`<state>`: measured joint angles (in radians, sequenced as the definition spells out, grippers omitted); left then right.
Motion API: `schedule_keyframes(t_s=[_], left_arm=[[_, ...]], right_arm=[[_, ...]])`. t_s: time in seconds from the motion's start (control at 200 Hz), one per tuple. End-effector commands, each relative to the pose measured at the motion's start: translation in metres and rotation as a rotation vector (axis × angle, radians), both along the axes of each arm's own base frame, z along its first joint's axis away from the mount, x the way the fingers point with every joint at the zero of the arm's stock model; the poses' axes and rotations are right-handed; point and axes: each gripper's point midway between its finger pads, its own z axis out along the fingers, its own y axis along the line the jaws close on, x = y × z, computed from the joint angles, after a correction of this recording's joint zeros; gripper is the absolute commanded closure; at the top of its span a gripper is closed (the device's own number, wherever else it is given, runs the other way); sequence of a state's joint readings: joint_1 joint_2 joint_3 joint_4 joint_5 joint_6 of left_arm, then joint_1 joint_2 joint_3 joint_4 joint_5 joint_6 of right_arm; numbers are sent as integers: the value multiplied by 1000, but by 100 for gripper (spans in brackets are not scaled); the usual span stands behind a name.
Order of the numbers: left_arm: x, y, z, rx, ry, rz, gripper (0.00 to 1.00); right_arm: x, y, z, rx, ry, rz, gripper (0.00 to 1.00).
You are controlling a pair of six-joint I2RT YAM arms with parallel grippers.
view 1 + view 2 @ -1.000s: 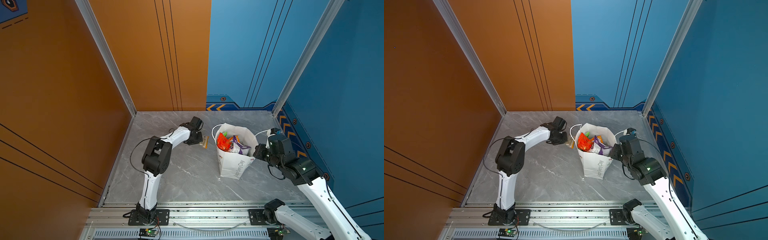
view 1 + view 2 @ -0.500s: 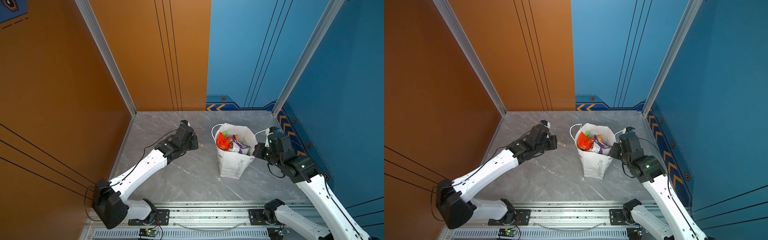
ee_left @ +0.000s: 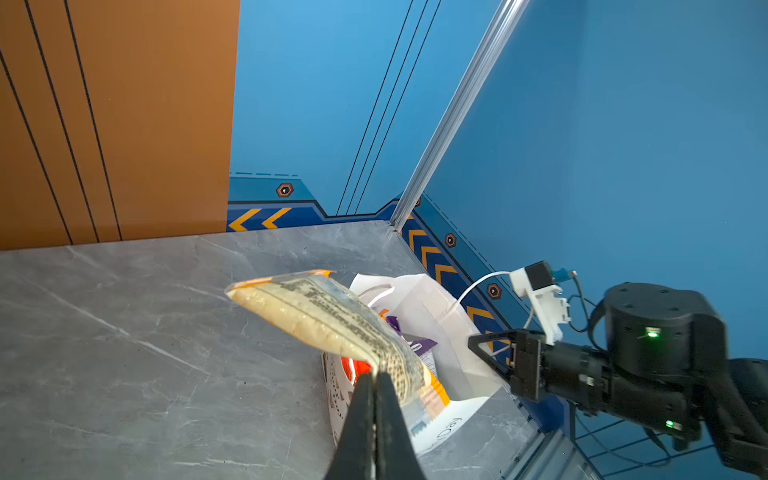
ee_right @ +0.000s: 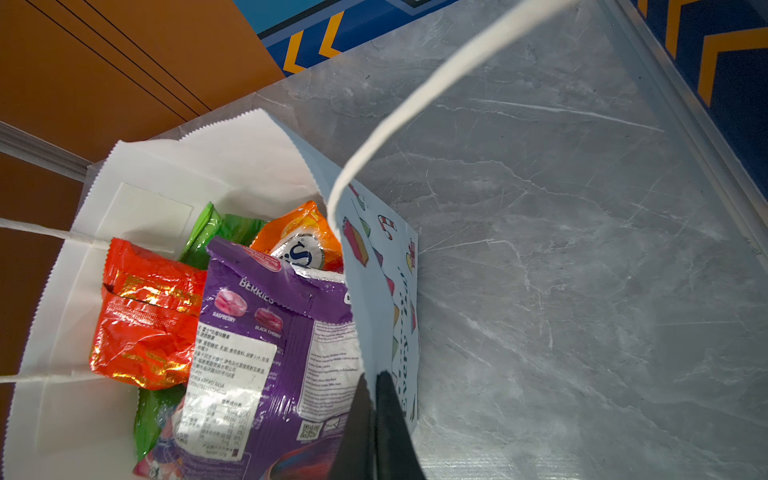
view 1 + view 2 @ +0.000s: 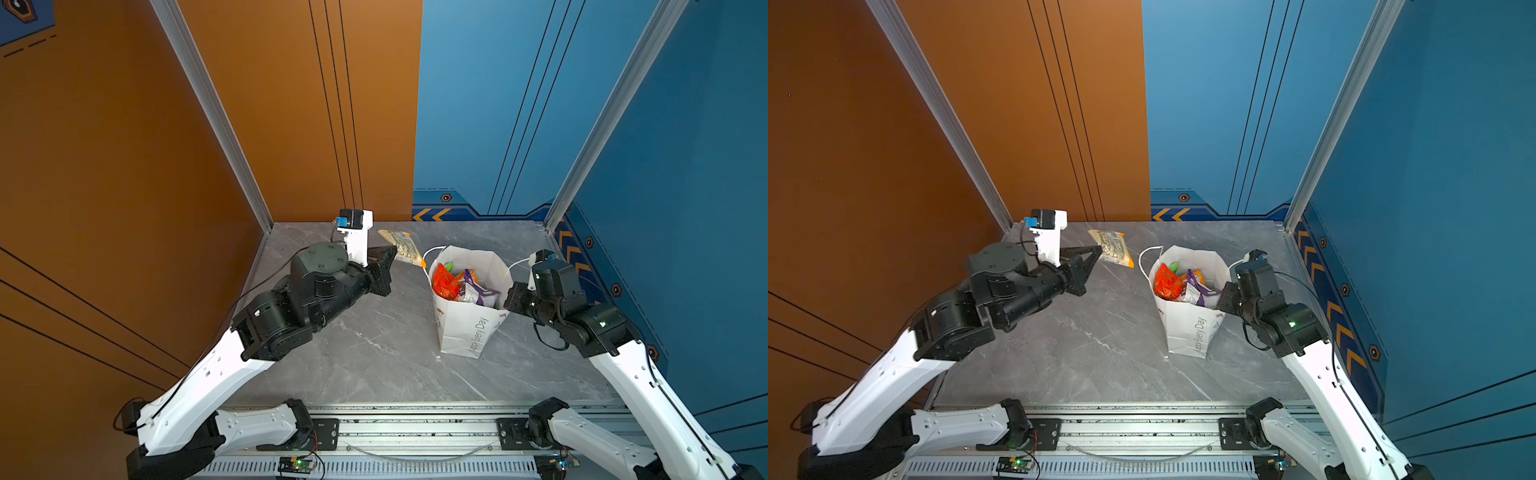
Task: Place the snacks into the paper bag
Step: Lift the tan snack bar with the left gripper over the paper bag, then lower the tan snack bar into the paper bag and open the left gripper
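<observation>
In both top views the left tool (image 5: 393, 250) is clenching a yellow packet (image 5: 402, 248), raised just beside the bag (image 5: 465, 332). The left wrist view is showing the packet (image 3: 324, 320) short of the bag's mouth. In the right wrist view the right tool (image 4: 374, 380) is pinching the bag's wall. The next move is likely carrying the packet over the mouth, then releasing.

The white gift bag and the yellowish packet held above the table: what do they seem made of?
Gift bag: matte paper, judging by its saw-toothed rim and folds. Yellowish packet: probably thin plastic film, glossy, partly see-through, wrinkled.
</observation>
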<state>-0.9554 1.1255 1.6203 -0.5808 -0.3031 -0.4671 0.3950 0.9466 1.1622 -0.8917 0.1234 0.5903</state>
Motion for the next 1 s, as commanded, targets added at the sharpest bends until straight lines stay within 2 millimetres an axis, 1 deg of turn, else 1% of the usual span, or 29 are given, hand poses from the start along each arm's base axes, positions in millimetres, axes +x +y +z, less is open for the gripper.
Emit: schedule_keyframes(t_s=[0.0, 0.135, 0.24, 0.34, 0.531, 0.661, 0.861, 0.996], left_arm=[[-6, -19, -4, 100, 4, -74, 100], [-10, -55, 0, 145, 11, -156, 100], [-5, -81, -7, 181, 33, -184, 100], [5, -98, -16, 210, 65, -172, 100], [21, -118, -37, 277, 110, -147, 100], [31, -133, -55, 331, 142, -142, 100], [46, -143, -82, 409, 186, -94, 100], [52, -153, -99, 464, 214, -96, 100]], right_arm=[[-6, -3, 4, -16, 19, 11, 100], [-7, -3, 4, -12, 19, 12, 100], [-7, -2, 5, -7, 14, 15, 100], [-8, -1, 6, -2, 10, 20, 100], [-10, 0, 7, 5, 2, 26, 100], [-11, -1, 4, 3, 7, 26, 100], [-11, 0, 5, 11, 4, 25, 100], [-11, 0, 5, 9, 2, 25, 100]])
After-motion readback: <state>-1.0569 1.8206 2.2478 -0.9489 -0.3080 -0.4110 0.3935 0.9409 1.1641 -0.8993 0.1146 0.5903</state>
